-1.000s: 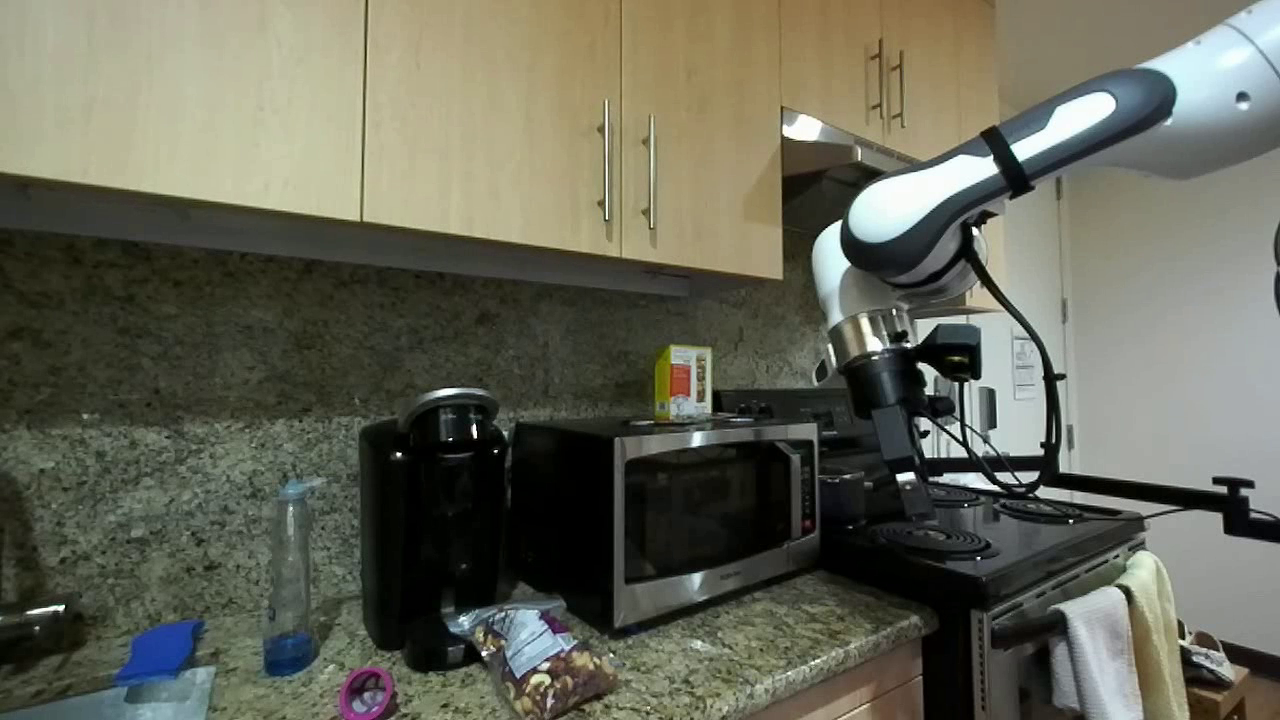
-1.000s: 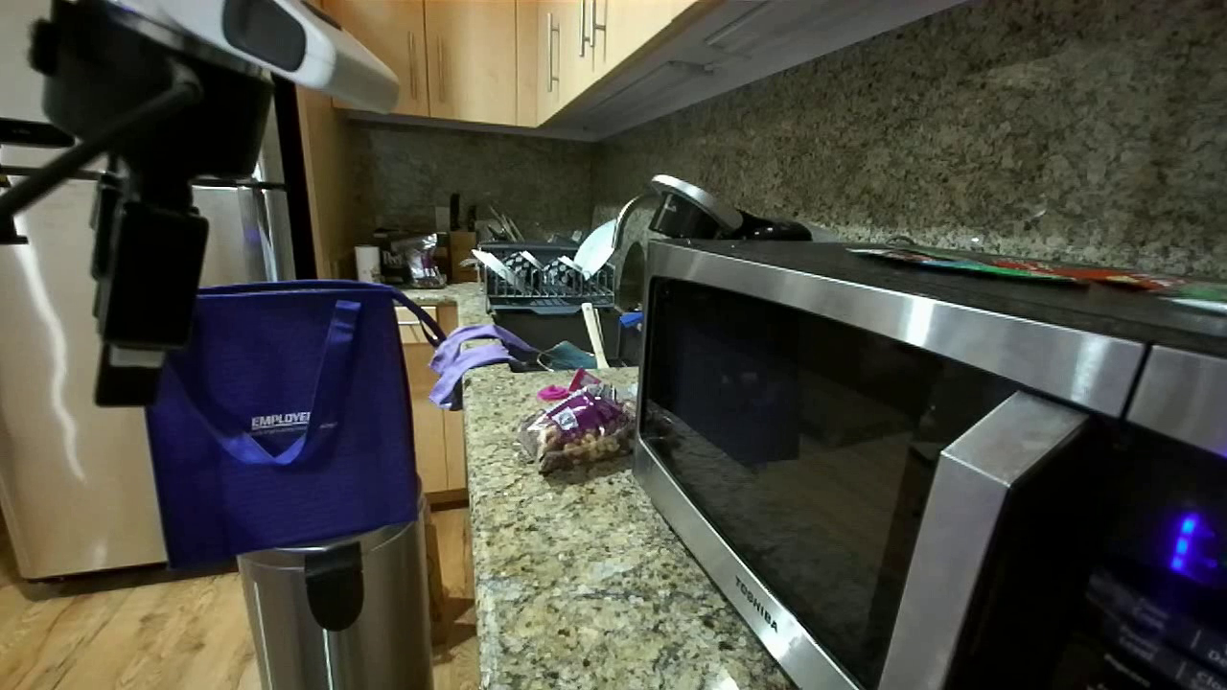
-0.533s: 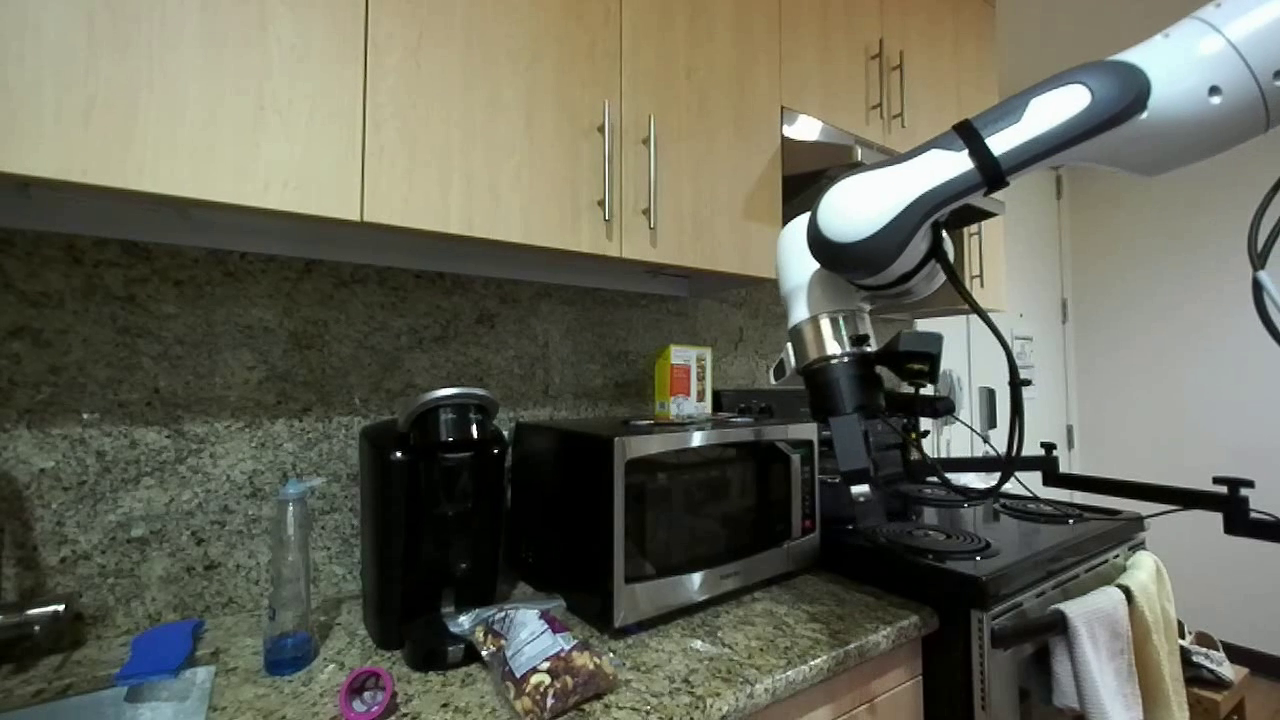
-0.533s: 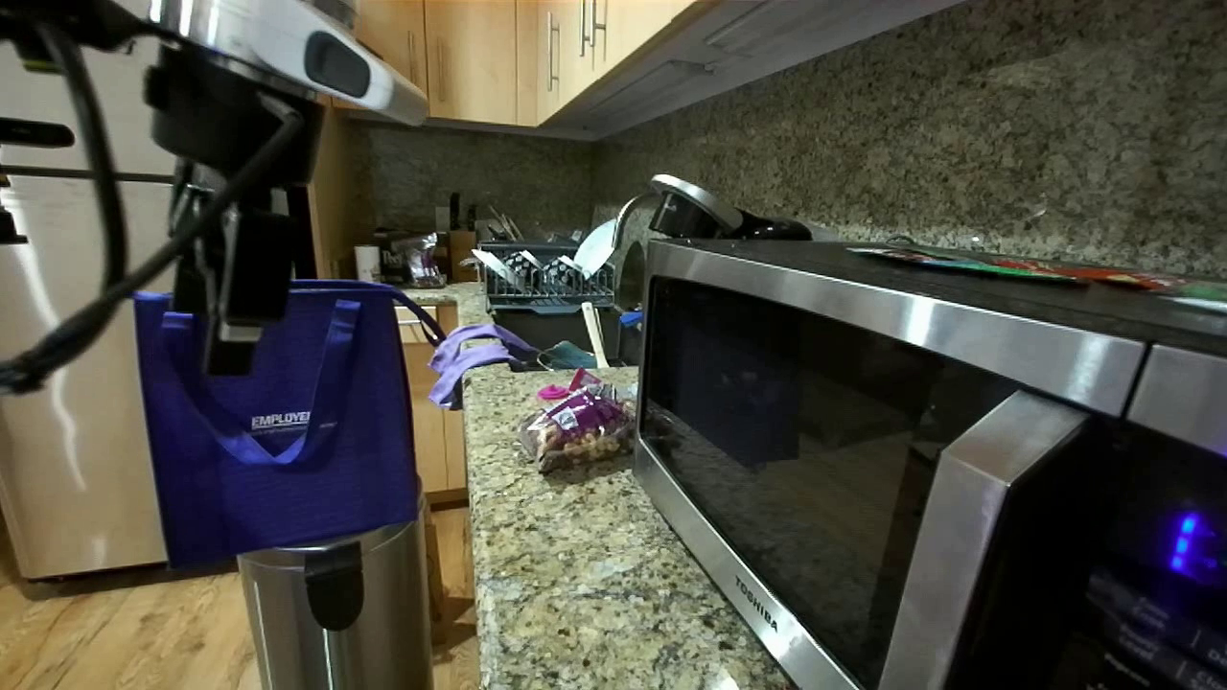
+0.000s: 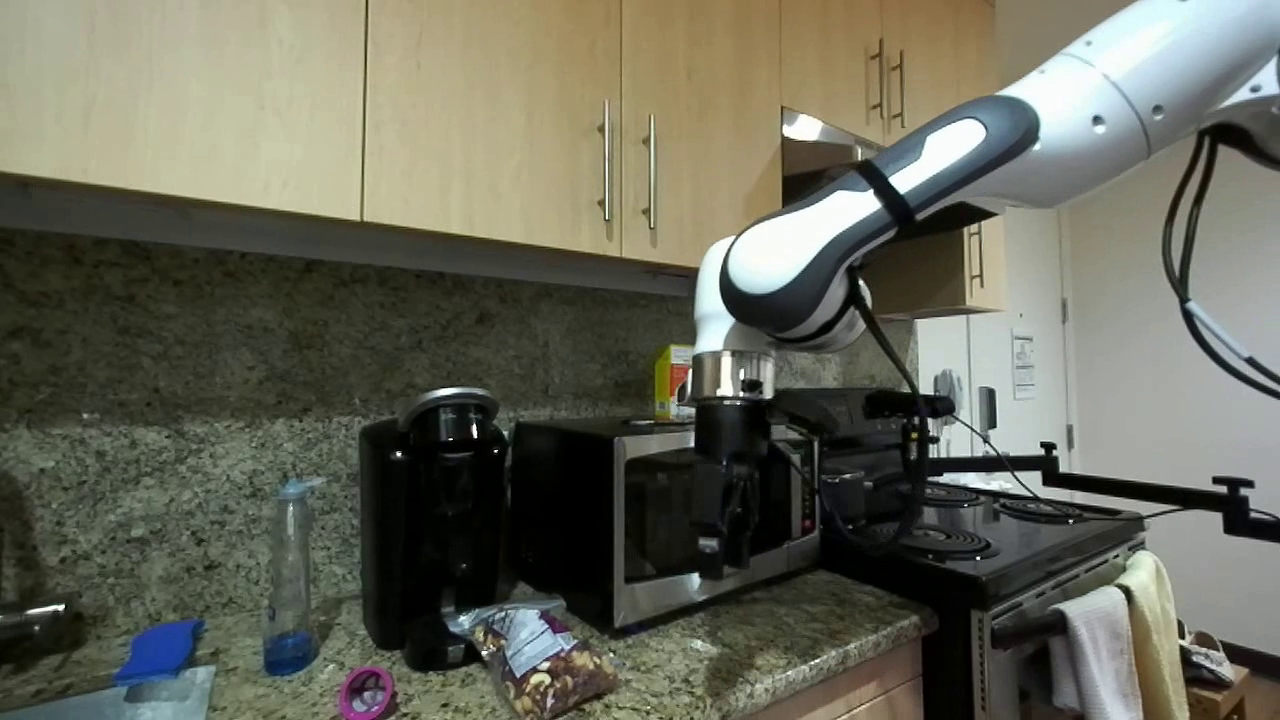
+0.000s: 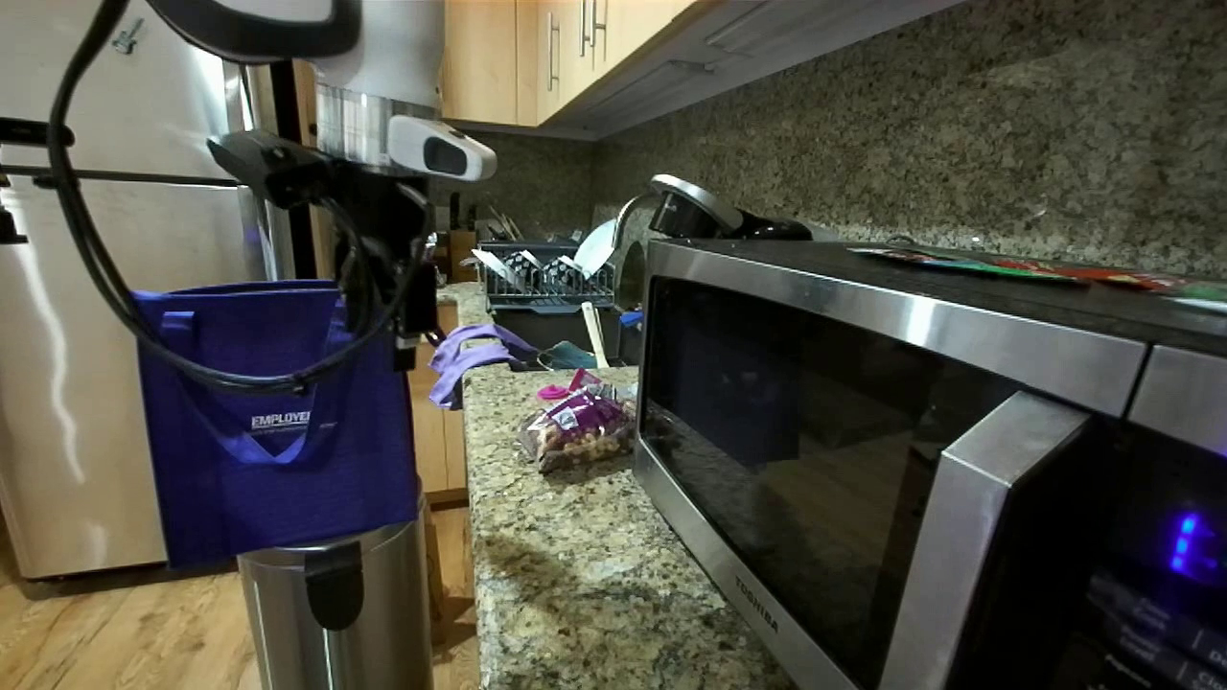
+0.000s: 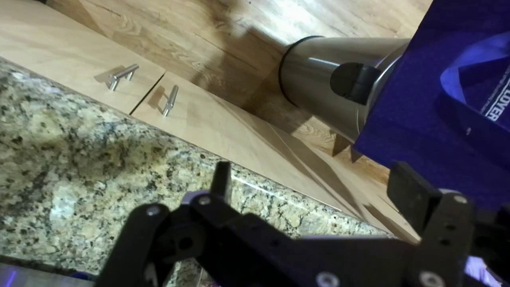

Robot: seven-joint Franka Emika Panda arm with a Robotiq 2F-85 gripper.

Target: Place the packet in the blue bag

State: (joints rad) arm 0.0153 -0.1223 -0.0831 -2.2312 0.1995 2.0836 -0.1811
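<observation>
Counter (image 6: 546,575): speckled granite, edge running diagonally across wrist view, wood cabinet front (image 7: 223,127) below it.
Stove (image 5: 970,575): black, coil burners, at the end of the counter.
Arm (image 5: 950,150): stretched out past the stove, wrist vertical.
Bin (image 6: 383,604): steel, on the floor off the counter edge.
Microwave (image 6: 815,460): on the counter, door closed.
Blue bag (image 6: 288,508): upright, straps hanging down its front, white lettering. Looks to rest on the bin lid; contact line hard to make out.
Coffee maker (image 5: 430,540): black, just beside the microwave.
Gripper (image 7: 314,187): pointing down above the counter, in front of the microwave. Fingers (image 7: 412,199) spread wide, released; counter edge and cabinet front show through the gap.
Packet (image 5: 545,670): clear plastic, mixed nuts, lying on the counter near the coffee maker's foot in both exterior views. Outside the blue bag, well apart from it.
Purple ring (image 5: 347,696): on the counter near the packet.
</observation>
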